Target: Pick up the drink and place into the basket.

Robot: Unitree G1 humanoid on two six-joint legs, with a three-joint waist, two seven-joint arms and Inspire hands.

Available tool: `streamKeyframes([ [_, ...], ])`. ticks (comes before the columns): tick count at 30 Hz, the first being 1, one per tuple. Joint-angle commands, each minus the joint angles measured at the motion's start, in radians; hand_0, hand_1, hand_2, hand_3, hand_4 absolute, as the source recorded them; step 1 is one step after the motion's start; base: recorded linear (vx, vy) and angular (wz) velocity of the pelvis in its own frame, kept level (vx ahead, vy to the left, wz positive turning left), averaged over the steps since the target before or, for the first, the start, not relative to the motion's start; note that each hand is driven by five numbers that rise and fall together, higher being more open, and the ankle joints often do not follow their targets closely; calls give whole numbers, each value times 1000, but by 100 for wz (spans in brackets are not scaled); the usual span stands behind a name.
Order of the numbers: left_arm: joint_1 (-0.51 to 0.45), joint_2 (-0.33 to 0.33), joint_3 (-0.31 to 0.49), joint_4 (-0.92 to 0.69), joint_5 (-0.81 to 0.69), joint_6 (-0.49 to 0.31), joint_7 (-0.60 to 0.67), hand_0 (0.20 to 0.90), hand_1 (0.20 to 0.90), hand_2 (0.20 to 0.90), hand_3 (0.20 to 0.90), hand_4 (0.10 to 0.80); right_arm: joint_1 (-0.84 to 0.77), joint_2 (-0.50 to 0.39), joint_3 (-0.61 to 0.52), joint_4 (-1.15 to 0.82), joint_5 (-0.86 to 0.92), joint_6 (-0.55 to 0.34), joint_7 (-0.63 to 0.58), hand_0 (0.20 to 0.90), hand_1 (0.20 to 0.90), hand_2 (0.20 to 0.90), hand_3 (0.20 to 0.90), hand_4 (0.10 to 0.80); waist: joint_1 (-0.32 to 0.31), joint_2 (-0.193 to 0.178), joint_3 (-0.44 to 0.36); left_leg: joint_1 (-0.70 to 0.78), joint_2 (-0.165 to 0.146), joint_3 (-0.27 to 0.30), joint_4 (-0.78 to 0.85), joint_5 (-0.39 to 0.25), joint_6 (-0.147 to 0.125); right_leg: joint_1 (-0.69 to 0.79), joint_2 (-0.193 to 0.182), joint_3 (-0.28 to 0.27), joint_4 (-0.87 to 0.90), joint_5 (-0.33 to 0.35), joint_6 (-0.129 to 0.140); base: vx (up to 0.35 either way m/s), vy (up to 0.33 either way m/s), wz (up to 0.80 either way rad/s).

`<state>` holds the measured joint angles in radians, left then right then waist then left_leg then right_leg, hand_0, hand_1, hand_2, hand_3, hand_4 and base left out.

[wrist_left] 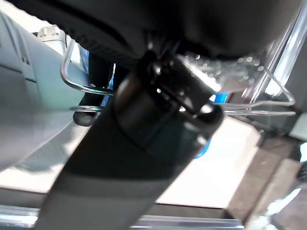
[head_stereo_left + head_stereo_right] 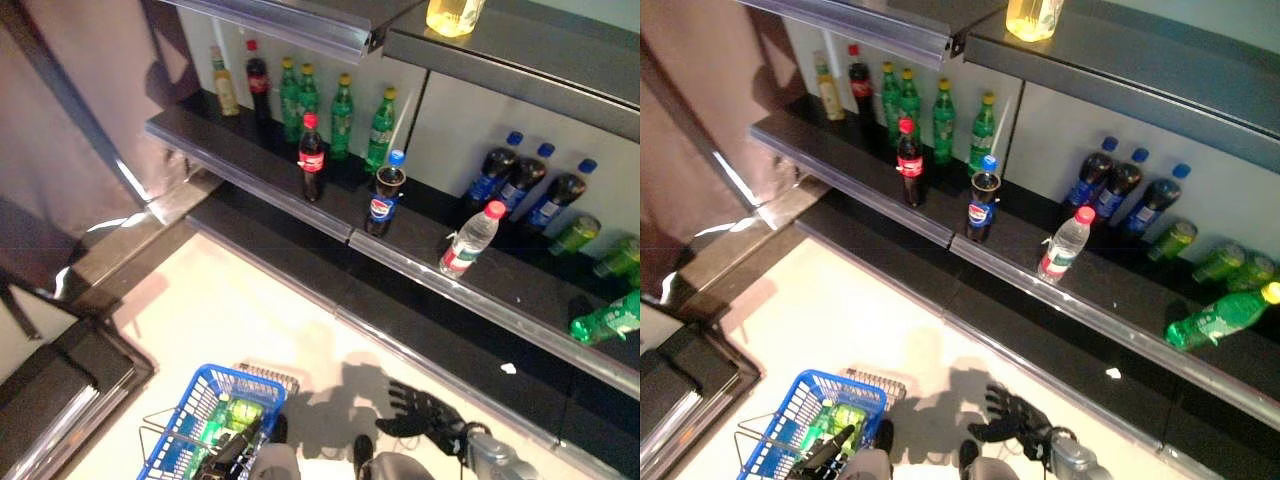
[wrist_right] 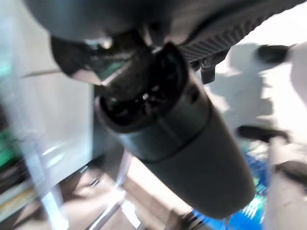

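Note:
A blue wire basket (image 2: 178, 432) hangs low at the lower left, and a green drink bottle (image 2: 240, 413) lies inside it. My left hand (image 2: 232, 450) sits over the basket, with its fingers curled round the metal handle (image 1: 72, 85). My right hand (image 2: 425, 410) hovers above the pale floor at the bottom centre, with its fingers spread and nothing in it. It is well below the shelf (image 2: 420, 262) of drinks. On that shelf stand a red-capped cola bottle (image 2: 311, 158), a blue-capped cola bottle (image 2: 384, 195) and a tilted water bottle (image 2: 470, 240).
A row of green bottles (image 2: 340, 118) stands at the shelf's back. Dark blue-capped bottles (image 2: 520, 180) stand to the right, and a green bottle and green cans stand at the far right. A yellow container (image 2: 455, 15) sits on the upper shelf. A lower shelf edge (image 2: 440, 375) juts out near my right hand.

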<state>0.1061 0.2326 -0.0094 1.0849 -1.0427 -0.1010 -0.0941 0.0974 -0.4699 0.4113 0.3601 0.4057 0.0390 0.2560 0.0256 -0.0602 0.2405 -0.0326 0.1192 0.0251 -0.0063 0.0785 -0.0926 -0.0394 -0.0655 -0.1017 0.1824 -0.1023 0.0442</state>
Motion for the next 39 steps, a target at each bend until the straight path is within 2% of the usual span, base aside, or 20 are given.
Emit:
streamKeyframes([
  [1, 20, 39, -35, -133, -8, -77, -77, 300, 300, 300, 200, 100, -62, -107, -45, -309, 38, -103, 74, 900, 900, 900, 900, 800, -5, -2, -30, -18, 15, 51, 93, -36, 1, 30, -137, -32, -59, 121, 98, -2, 1, -27],
  [3, 28, 41, -37, -161, -6, -82, -59, 300, 300, 300, 200, 100, -100, -145, -90, -414, 78, -145, 72, 900, 900, 900, 900, 800, 5, -4, -27, -26, 32, 77, 111, -39, -5, 29, -160, -55, -54, 124, 111, -38, -29, -41],
  [5, 17, 45, -41, -181, -1, -72, -39, 300, 300, 300, 200, 100, -151, -162, -156, -519, 114, -186, 25, 900, 900, 900, 900, 800, 14, -6, -25, -40, 44, 83, 129, -45, -13, 40, -166, -60, -70, 122, 113, -21, -79, -34],
  [10, 26, 6, -30, -177, 27, -57, -33, 300, 300, 300, 200, 100, -234, -174, -289, -629, 99, -254, -176, 900, 900, 900, 900, 800, 17, -4, -47, -22, 63, 68, 105, -41, -24, 91, -148, -67, -115, 109, 100, 87, -49, 0],
  [17, 48, -40, -25, -136, 104, -57, -57, 300, 300, 300, 200, 100, -303, -138, -383, -692, -27, -362, -451, 900, 900, 900, 900, 800, 30, 14, -68, -10, 68, 49, 89, -42, -32, 111, -133, -81, -118, 89, 86, 59, -6, -1],
  [20, 58, -47, -19, -120, 113, -59, -67, 300, 300, 300, 200, 100, -292, -125, -404, -703, -56, -384, -535, 900, 900, 900, 900, 800, 25, 25, -75, -4, 66, 48, 91, -46, -32, 113, -132, -77, -111, 82, 82, 82, 41, 5],
  [26, 72, -55, -6, -118, 123, -58, -73, 300, 300, 300, 200, 100, -225, -115, -419, -735, -103, -416, -591, 900, 900, 900, 900, 800, 12, 39, -71, -8, 63, 47, 111, -55, -35, 104, -137, -69, -96, 75, 81, 56, 31, 4],
  [36, 69, -62, -59, -169, 98, -54, -68, 300, 300, 300, 200, 100, -202, -107, -366, -672, -140, -363, -682, 900, 900, 900, 900, 800, 7, 53, -19, -56, 56, 37, 174, -63, -36, 60, -142, -59, -43, 65, 70, 14, 6, 0],
  [39, 66, -60, -81, -192, 91, -53, -65, 300, 300, 300, 200, 100, -193, -92, -354, -648, -214, -352, -733, 900, 900, 900, 900, 800, 2, 59, 11, -75, 51, 32, 194, -64, -35, 45, -146, -54, -26, 65, 67, -15, 6, -4],
])
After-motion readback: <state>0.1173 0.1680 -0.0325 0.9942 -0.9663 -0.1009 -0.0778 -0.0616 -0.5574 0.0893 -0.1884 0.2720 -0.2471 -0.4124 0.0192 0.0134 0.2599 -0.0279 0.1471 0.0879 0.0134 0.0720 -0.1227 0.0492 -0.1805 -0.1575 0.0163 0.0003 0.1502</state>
